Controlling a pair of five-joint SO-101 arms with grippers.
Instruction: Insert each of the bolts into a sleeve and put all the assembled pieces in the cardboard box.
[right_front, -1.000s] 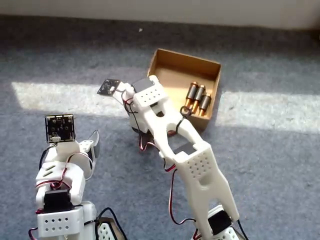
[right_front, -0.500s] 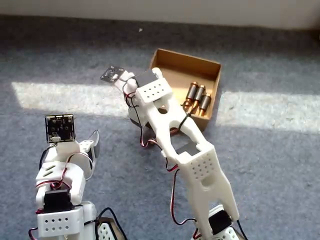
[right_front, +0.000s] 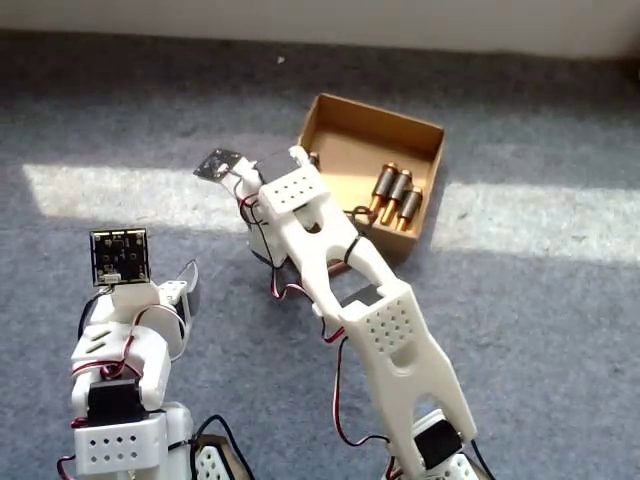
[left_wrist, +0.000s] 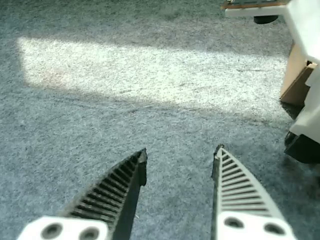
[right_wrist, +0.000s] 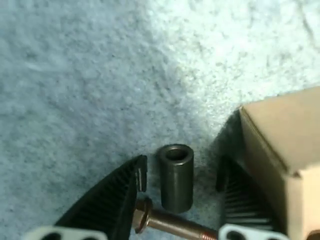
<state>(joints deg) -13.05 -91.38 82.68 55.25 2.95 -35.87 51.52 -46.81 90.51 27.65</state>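
Cardboard box (right_front: 350, 150) w/ 3 assembled pieces (right_front: 397, 194) just beside right pincer (right_wrist: 182, 162), fingers apart astride sleeve (right_wrist: 176, 180) & bolt (right_wrist: 172, 223); left pincer (left_wrist: 180, 151) apart too.

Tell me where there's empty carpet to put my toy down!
The sunlit grey carpet ahead of the open left gripper, left of the brown cardboard box, is bare, and so is the carpet beyond the box's other side. It is crowded against the box's wall: the right gripper straddles a dark metal sleeve and a brassy bolt.

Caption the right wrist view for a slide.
Open right end effector straddling a sleeve on carpet, a bolt crosswise beside it, box alongside.
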